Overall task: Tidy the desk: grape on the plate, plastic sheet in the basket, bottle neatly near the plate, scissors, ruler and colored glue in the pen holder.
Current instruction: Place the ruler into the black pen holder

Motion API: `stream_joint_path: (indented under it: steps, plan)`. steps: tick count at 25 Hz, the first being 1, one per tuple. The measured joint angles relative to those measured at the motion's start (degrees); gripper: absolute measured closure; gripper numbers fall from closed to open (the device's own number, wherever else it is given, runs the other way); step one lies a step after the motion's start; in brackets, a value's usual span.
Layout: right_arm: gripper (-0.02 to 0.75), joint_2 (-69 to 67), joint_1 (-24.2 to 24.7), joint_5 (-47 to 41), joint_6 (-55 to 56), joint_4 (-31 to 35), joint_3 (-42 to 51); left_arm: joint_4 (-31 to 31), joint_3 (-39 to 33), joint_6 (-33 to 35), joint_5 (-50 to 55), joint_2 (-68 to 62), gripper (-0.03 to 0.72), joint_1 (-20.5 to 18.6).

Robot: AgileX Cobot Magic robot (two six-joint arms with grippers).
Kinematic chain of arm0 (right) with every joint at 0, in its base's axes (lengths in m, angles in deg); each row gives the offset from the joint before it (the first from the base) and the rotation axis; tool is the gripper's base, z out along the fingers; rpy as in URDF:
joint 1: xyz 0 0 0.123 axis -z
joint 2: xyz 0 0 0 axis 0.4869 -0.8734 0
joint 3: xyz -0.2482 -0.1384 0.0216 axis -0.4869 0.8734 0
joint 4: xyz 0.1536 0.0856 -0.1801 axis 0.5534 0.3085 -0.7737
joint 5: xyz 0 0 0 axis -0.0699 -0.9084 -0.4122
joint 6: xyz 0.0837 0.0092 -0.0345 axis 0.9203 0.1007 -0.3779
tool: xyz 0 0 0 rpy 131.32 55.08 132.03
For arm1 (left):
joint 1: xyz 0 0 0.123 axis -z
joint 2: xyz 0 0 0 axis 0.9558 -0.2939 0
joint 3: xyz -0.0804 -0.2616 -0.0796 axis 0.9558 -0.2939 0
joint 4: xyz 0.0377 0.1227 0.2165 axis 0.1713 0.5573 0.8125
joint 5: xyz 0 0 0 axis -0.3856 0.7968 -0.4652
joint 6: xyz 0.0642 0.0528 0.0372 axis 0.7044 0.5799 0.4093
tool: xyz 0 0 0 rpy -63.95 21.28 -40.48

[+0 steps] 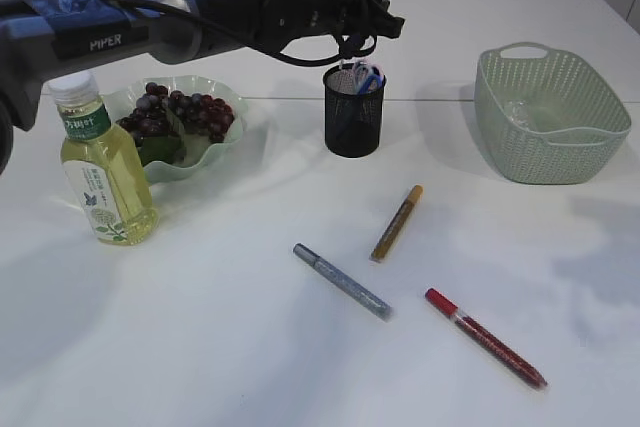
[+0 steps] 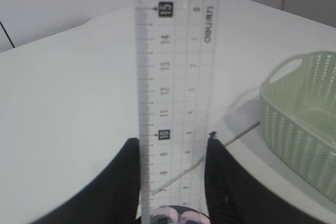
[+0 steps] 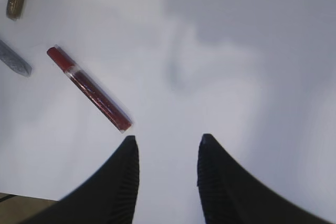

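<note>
Clear ruler clamped in the left gripper shows plainly only at that wrist; right gripper gapes empty

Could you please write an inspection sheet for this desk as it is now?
Surface: white table, glue sticks in front.
Job's things: grapes on plate; bottle upright beside plate; ruler held upright above pen holder, which holds scissors; gold glue, silver glue, red glue lying loose; basket.
Clutter: nothing seen.
Hands: left hand closed on ruler; right hand open, empty, above table.
Cables: black cable along left arm.
Surroundings: white tiled wall.
</note>
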Motion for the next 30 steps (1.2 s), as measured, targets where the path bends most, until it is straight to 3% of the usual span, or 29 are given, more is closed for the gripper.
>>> stream_joint_path:
  steps: [30]
  plan:
    - [0.426,0.0,0.0,0.0,-0.3,0.0,0.0,-0.9,0.0,0.0,0.1,0.0,0.418,0.0]
